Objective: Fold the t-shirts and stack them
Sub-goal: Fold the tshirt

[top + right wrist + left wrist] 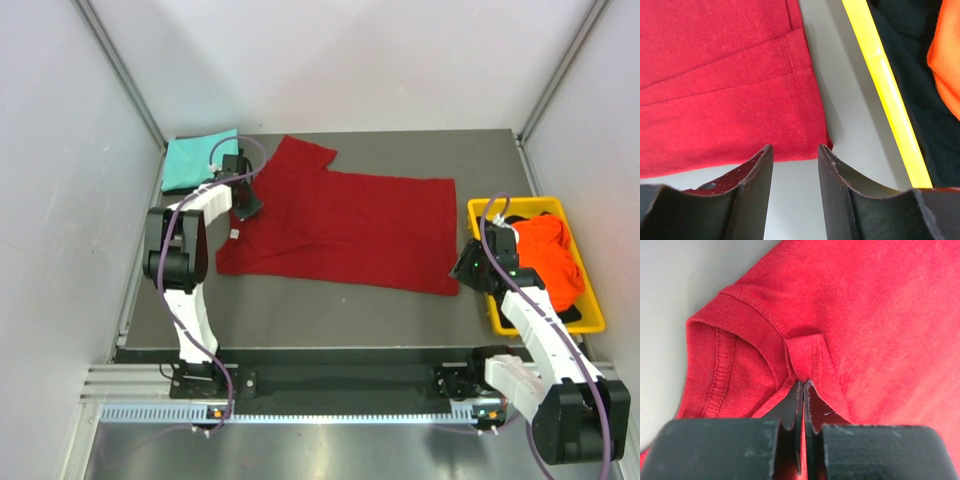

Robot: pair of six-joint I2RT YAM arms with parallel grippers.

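Clenched left hand (801, 386) is pinching a ridge of the large dark red cloth t-shirt (340, 225), which is lying spread on the grey table (350, 310), long axis running nine to three o'clock. Released right hand (795, 152) is hovering, hem corner (810, 135) at twelve o'clock; wrist and top external views are showing this.

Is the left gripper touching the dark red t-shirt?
Touching. The left wrist view shows the left gripper with jaws shut on a pinched fold of the dark red t-shirt.
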